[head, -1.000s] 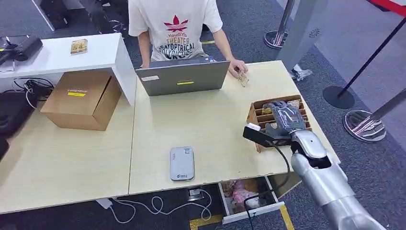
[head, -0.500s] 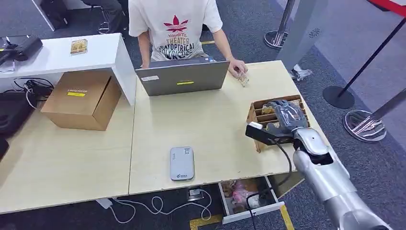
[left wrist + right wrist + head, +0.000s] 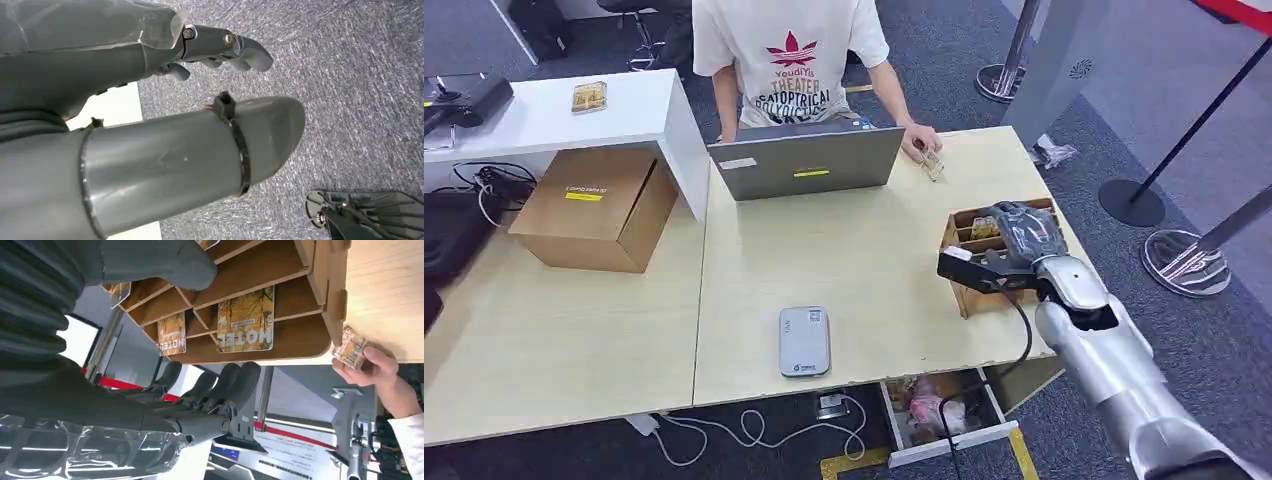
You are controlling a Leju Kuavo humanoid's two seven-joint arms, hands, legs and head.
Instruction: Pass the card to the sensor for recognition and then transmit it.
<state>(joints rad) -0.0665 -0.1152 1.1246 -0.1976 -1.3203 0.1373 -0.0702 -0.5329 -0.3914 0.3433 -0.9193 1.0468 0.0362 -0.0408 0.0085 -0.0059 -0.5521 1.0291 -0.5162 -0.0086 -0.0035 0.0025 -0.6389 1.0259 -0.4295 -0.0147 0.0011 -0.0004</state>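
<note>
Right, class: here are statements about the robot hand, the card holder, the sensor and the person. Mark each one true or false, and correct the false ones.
1. The right robot hand is over the wooden card holder. True.
2. The grey sensor lies flat on the table. True.
3. The laptop is closed flat. False: it stands open in front of the person.
4. The card holder is empty. False: the right wrist view shows cards in its slots.
5. The person's hand holds a card. True.

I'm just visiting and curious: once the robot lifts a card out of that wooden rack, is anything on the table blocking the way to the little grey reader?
Nothing visible blocks it. Between the slotted wooden card rack, where the right hand hovers, and the flat grey card sensor lies bare light wooden table. The grey laptop sits farther back.
</note>
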